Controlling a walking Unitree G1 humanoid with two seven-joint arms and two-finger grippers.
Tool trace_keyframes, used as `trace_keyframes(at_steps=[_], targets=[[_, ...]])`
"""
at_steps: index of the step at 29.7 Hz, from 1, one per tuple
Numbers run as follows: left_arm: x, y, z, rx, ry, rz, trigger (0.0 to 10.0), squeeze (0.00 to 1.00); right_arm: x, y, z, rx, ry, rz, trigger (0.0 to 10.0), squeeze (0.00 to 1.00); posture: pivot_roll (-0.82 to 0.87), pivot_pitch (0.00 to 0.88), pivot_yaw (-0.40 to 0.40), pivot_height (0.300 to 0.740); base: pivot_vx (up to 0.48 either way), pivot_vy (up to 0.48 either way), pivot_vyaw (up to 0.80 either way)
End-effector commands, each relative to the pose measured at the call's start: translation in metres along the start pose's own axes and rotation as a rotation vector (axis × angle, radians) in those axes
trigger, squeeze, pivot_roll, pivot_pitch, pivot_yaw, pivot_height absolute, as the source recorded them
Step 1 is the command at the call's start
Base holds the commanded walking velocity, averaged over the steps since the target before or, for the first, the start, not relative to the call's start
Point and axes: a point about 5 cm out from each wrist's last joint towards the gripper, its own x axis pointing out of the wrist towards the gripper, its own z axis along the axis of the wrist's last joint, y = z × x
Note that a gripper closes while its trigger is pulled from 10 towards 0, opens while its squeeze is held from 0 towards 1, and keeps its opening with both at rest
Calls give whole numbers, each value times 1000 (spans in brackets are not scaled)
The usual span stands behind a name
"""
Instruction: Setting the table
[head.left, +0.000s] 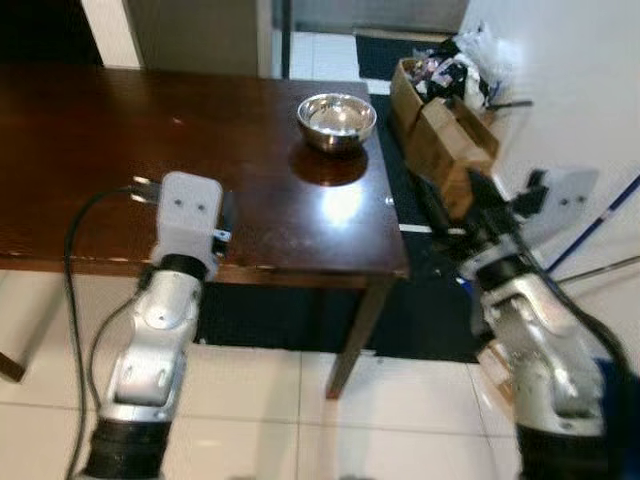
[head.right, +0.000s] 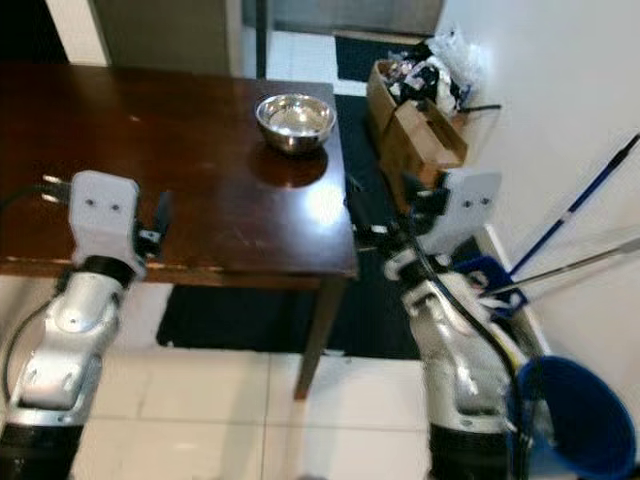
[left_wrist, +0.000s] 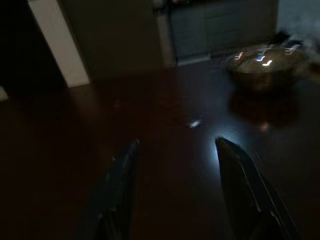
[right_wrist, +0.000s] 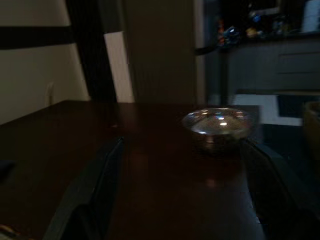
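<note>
A shiny steel bowl (head.left: 337, 120) stands near the far right corner of the dark wooden table (head.left: 120, 170). My left gripper (left_wrist: 175, 165) hovers low over the table's near edge, open with nothing between its fingers, well short of the bowl (left_wrist: 265, 70). My right gripper (right_wrist: 182, 165) is held off the table's right side at about tabletop height. It is open and points across the table, with the bowl (right_wrist: 217, 127) seen ahead between its two fingers (right_wrist: 95, 195).
Open cardboard boxes (head.left: 440, 110) full of clutter stand on the floor just right of the table. A blue bucket (head.right: 570, 420) and mop handles (head.right: 580, 200) lean by the white wall at right. A dark mat (head.left: 420, 330) lies under the table's right end.
</note>
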Motion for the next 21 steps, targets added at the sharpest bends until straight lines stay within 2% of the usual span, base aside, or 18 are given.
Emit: trace_keyframes(at_steps=[1,21], targets=[[0,-4,-2,1,10,-19,10000,216,-3,-6,2,-5,-5,-23,10000,0,-165,0,11,740,480,0,0],[2,-9,-1,-3,0,-38,10000,208,-3,-13,8,-43,-21,-55,10000,0,-169,0,16,740,480,0,0]])
